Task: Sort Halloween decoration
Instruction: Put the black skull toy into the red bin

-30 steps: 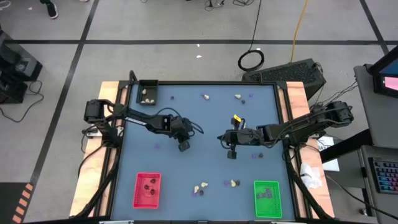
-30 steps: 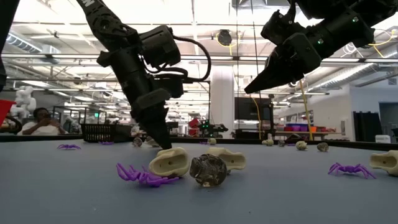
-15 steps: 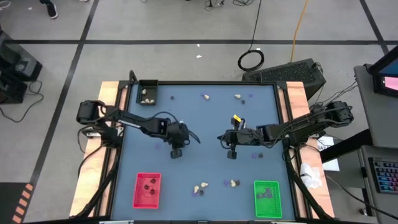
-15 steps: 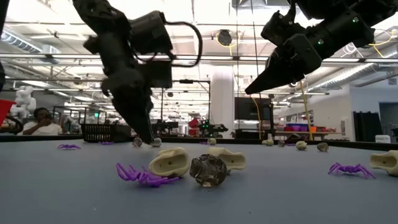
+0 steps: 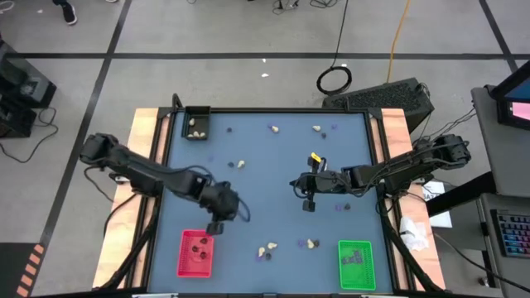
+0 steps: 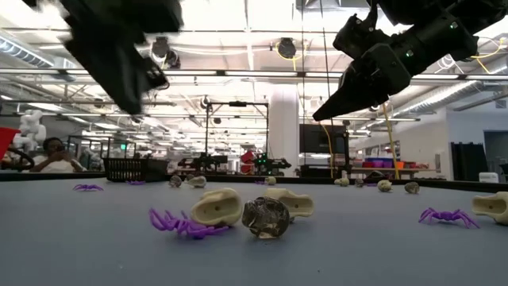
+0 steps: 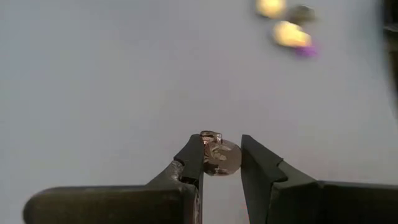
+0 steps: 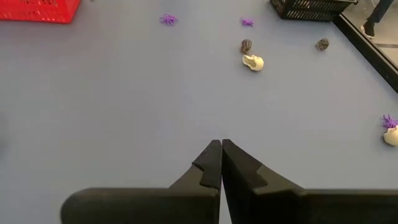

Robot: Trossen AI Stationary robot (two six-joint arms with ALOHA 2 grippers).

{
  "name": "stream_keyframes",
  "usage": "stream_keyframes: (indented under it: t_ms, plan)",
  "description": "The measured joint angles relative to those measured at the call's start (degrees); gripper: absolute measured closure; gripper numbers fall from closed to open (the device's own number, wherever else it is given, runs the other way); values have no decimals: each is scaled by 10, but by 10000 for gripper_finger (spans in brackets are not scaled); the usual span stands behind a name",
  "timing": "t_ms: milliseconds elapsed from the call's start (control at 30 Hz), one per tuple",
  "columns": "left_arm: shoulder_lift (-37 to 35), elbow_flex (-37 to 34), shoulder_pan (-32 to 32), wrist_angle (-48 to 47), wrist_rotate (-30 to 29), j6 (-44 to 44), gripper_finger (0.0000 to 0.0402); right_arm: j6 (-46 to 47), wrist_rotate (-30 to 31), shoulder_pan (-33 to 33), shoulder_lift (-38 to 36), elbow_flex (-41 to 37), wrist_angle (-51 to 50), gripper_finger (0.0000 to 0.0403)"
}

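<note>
Over on the left, the left arm reaches in from the table's edge and its left gripper [image 5: 217, 225] hangs just above the near-left part of the blue table [image 5: 273, 178], right beside the upper rim of the red tray [image 5: 196, 252]. Its 2 fingers are pinched narrow on a small dark round trinket [image 7: 219, 158], which sits clamped between the fingertips [image 7: 194, 149] in the left wrist view, clear of the table surface. The red tray already has a few dark lumps lying in it. Up at the far-left corner sits the black tray [image 5: 196, 124] with a couple of cream-white lumps inside. A little right of there, 1 cream piece [image 5: 240, 164] lies with a dark lump close beside it in the open table. Toward the near edge, about mid-table, a small cluster rests together: a cream skull-like piece [image 6: 217, 208], a dark round lump [image 6: 266, 218] touching it, and a purple spider [image 6: 178, 224] just beside them, with another cream piece [image 5: 311, 243] a bit further right. Along the far edge lie 2 more cream bits [image 5: 274, 128]. Right of centre, the right gripper [image 5: 308, 204] hovers above the table with its jaws pressed fully together on nothing, a purple spider [image 5: 338, 208] on the table near it. At the near-right corner stands the green tray [image 5: 356, 263], with some small bits in it that I cannot make out.
</note>
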Motion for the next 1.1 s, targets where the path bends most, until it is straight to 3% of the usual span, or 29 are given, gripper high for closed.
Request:
stream_keyframes:
  t_ms: [267,533,933,1100]
  plan:
    - [-25,58,-133,-101,7,-143,341,0,0,0,0,0,0,403]
    - [-2,15,-232,-126,-20,-295,341,0,-1,0,0,0,1,403]
    - [63,-26,-248,-84,-3,-315,338,0,-1,0,0,0,2,403]
    - [65,-20,-248,-87,21,-313,278,0,-1,0,0,0,2,403]
